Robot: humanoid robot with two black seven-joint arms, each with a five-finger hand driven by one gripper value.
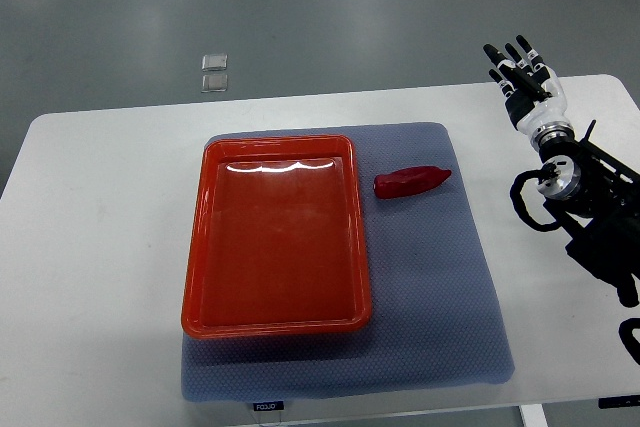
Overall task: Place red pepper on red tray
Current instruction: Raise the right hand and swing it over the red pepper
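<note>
We've got the red pepper (411, 181) lying on its side on the blue-grey mat (450, 287), pointed tip aimed right and slightly away from us, blunt end toward the tray. It sits just beside the upper right corner of the red tray (196, 247), close to the rim but not touching it, and nothing is gripping it. The tray itself is on the left half of the same mat, long side running away from us, its glossy bottom catching a strip of light near the far edge. The mat lies in the middle of the white desk (90, 247), and we can see a small dark label at the desk's near edge, too small to read. Over on the right, well apart from the pepper, the right robot hand (524, 77) hovers above the desk's far right corner, its black-tipped fingers (497, 52) stretched out straight and spread, holding nothing, with the dark arm and cables trailing off the right edge. Beyond the desk, on the grey floor, we spot two small clear squares (214, 72) one behind the other
</note>
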